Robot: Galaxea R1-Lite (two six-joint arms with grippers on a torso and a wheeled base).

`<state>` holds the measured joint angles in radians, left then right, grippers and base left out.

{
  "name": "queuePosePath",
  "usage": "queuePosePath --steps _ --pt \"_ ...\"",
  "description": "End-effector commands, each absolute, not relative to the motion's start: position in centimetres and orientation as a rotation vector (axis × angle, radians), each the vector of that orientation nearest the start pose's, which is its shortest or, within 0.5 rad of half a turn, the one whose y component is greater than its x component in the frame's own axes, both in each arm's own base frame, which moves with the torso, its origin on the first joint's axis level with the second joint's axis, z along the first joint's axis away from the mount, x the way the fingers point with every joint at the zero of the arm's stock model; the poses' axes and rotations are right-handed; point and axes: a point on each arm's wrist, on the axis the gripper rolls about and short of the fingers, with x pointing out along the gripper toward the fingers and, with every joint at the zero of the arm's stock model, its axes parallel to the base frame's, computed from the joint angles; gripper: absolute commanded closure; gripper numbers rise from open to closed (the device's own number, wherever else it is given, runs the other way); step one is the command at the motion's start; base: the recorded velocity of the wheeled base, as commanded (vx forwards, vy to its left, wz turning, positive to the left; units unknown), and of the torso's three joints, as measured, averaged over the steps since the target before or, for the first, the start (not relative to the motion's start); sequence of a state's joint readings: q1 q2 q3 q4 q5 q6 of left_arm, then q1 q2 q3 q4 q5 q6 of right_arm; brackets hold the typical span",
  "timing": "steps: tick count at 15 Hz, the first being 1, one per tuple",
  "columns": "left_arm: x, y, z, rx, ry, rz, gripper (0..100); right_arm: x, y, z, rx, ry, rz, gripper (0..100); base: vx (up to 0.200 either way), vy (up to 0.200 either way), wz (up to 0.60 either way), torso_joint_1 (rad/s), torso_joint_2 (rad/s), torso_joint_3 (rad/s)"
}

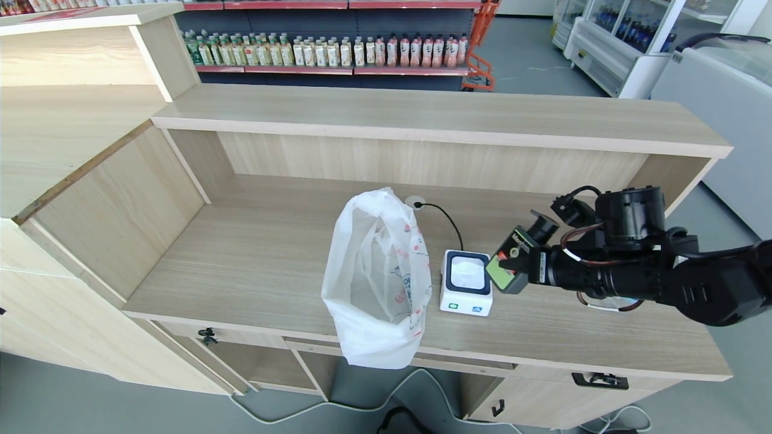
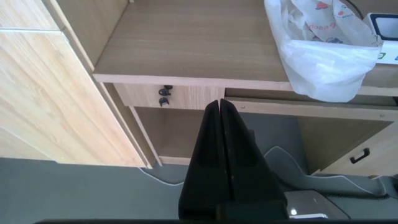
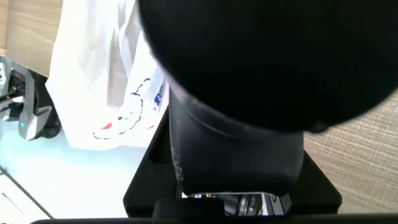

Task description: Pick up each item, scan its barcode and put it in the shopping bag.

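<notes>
Head view: our right jaws grip a green-labelled item (image 1: 498, 272) just right of the scanner (image 1: 465, 290); left wrist view shows left jaws pressed together, empty.

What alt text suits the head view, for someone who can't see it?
The robot's right tool holds a dark green-labelled item beside a white scanner on a wooden counter. An open white plastic bag stands on the scanner's other side.

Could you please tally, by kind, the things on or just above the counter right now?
Shopping bag: 1
Barcode scanner: 1
Green-labelled item, held by the right hand: 1
Clear item, partly hidden under the right arm: 1
Total: 4
</notes>
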<state>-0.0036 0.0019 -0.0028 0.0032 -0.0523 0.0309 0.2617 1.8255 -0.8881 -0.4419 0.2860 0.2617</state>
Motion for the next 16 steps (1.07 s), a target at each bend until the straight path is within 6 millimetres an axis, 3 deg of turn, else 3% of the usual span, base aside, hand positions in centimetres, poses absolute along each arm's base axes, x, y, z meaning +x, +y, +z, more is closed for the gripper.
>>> queuePosePath --steps 1,9,16 --pt "-2.3 -0.1 7.6 0.031 0.001 -0.055 100 32.3 9.6 14.1 0.254 0.580 0.475 100 0.000 0.000 0.00 0.000 0.00 0.000" --pt "-2.3 -0.1 7.6 0.031 0.001 -0.055 100 34.5 11.0 13.7 0.250 0.566 0.495 100 0.000 0.000 0.00 0.000 0.00 0.000" --pt "-2.3 -0.1 7.6 0.031 0.001 -0.055 100 35.9 13.8 12.5 0.229 0.579 0.550 100 0.000 0.000 0.00 0.000 0.00 0.000"
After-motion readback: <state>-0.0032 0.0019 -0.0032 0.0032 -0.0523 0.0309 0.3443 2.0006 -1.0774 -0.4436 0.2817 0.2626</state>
